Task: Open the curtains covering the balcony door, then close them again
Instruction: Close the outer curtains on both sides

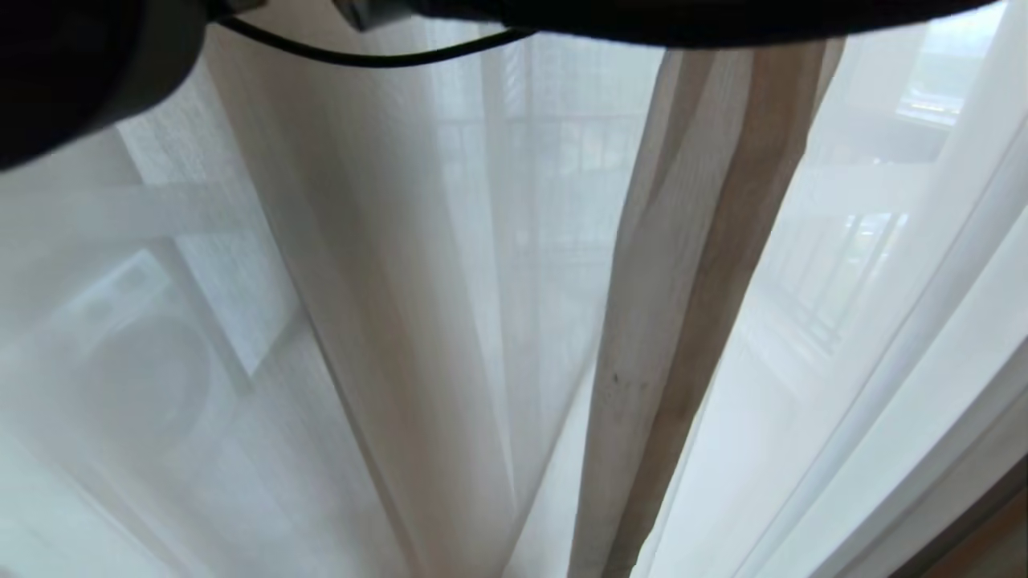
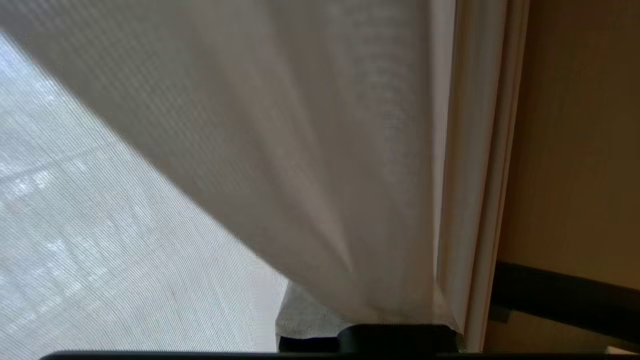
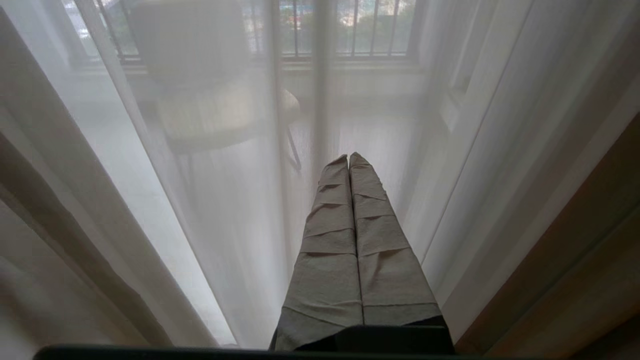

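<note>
A: What fills the head view?

B: The curtains (image 1: 450,305), hanging in vertical folds. A sheer white layer spans the frame; one narrow fold of thick beige drape (image 1: 683,321) falls through the middle. A dark arm part and a black cable (image 1: 361,54) cross the top edge.

A: Is the balcony door visible?

B: Only as faint shapes behind the sheer. In the right wrist view, bar railing (image 3: 350,30) and a pale chair (image 3: 215,100) show through the cloth. The door's frame and handle cannot be told.

A: Left gripper?

B: In the left wrist view the left gripper (image 2: 370,320) is closed on the curtain fabric: the cloth gathers into pleats that converge right at the black gripper body. Its fingers are hidden under the fabric. Beside it, a tan wall (image 2: 575,150) with a dark band lower down.

A: Right gripper?

B: The right gripper (image 3: 349,159) has its two cloth-wrapped fingers (image 3: 325,250) pressed together, holding nothing, just before the sheer layer. A brown wooden surface (image 3: 575,270) lies to one side.
</note>
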You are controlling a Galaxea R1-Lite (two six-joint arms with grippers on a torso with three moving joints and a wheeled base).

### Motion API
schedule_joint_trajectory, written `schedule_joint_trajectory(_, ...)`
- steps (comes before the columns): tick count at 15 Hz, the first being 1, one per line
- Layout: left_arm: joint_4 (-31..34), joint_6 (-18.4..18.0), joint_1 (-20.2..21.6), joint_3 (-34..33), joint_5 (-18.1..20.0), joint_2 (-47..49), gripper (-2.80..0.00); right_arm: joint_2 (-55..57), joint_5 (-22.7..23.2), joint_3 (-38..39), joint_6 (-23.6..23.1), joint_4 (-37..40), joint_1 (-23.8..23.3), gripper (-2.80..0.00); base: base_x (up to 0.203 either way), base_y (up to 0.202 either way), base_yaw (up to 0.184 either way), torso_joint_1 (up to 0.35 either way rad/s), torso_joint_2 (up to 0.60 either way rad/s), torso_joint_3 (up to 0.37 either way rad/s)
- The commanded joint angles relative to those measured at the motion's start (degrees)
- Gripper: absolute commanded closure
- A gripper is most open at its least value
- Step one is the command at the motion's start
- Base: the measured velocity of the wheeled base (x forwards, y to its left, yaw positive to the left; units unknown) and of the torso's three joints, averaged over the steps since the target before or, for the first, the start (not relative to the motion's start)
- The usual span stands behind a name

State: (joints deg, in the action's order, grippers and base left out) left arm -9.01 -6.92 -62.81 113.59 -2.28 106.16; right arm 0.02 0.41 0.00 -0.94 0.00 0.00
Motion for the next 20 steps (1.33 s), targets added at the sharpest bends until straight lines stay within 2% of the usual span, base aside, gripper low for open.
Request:
schedule_joint_trajectory(1, 0.13, 0.06, -0.73, 0.05, 0.07, 1.72, 0.0, -0.02, 0.02, 0.0, -0.03, 0.0, 0.0, 0.0, 0.0, 0.0, 0.0, 0.0, 0.0, 0.0)
schedule_joint_trajectory(8, -0.33, 0.5, -3.05, 0.08, 0.22, 3.66, 0.0, -0.02, 0.02, 0.0, -0.03, 0.0, 0.0, 0.0, 0.0, 0.0, 0.0, 0.0, 0.0, 0.0)
schedule_joint_trajectory(10, -5.1, 0.57, -3.04, 0.05, -0.16, 4.73, 0.0, -0.02, 0.02, 0.0, -0.03, 0.0, 0.0, 0.0, 0.0, 0.0, 0.0, 0.0, 0.0, 0.0)
schedule_joint_trajectory(15, -7.46, 0.44, -0.58, -0.03, -6.06, 3.45, 0.0, -0.02, 0.02, 0.0, -0.03, 0.0, 0.0, 0.0, 0.0, 0.0, 0.0, 0.0, 0.0, 0.0)
schedule_joint_trajectory(19, -7.42, -0.56, 4.3, -0.15, -10.71, 0.0, 0.0, -0.02, -0.06, 0.0, -0.03, 0.0, 0.0, 0.0, 0.0, 0.0, 0.0, 0.0, 0.0, 0.0)
schedule_joint_trajectory(20, -7.43, -1.33, 6.59, -0.22, -12.59, -1.29, 0.0, -0.02, 0.02, 0.0, -0.03, 0.0, 0.0, 0.0, 0.0, 0.0, 0.0, 0.0, 0.0, 0.0)
